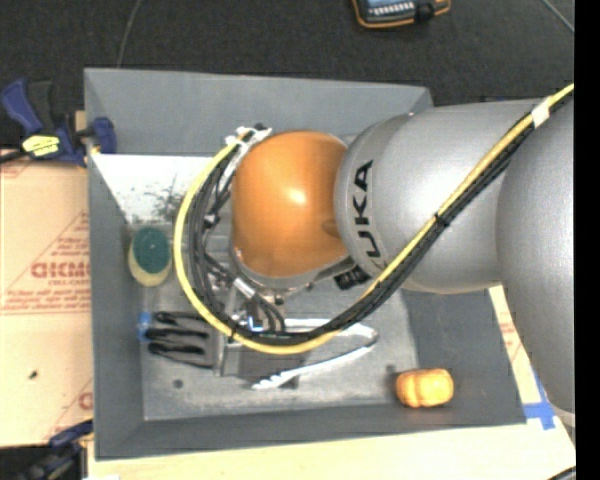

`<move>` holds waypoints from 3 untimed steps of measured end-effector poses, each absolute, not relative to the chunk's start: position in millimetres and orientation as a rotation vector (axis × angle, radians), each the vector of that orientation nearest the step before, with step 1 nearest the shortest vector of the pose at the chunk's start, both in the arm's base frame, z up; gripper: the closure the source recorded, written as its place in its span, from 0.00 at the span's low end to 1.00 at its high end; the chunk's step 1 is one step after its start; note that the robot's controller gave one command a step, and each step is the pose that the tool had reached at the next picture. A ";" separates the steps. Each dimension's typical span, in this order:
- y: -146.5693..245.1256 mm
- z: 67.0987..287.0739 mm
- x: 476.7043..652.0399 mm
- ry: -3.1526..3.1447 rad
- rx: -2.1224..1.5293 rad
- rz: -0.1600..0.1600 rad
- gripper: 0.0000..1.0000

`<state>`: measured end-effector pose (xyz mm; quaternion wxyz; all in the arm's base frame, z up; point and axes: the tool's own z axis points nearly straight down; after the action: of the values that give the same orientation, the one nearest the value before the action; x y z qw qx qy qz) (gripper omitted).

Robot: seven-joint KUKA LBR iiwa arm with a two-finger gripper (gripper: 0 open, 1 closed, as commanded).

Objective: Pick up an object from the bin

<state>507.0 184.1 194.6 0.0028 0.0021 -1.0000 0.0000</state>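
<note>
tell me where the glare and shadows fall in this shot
Camera view: a soft glare spot sits on the orange wrist cover; the arm shades the bin floor beneath it, around the white tongs; the small orange thing at the bin's near right lies well lit.

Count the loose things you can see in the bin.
4: a green-topped round thing at the left wall, a black pronged thing below it, white tongs lower middle, an orange lump lower right. The arm may hide more.

Bin (280, 103) with sponge (150, 255), tongs (325, 358), orange lump (423, 387)
</note>
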 end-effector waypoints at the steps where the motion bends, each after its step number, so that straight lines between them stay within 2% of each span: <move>1: 183.2 198.1 509.2 -3.143 -0.003 -0.002 0.00; 2: 211.3 69.6 518.8 -3.143 0.019 -0.004 0.00; 3: 201.7 125.4 501.0 -3.086 -0.665 -0.015 0.00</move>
<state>501.0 201.7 125.4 -0.0075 -0.2105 -0.9775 -0.0046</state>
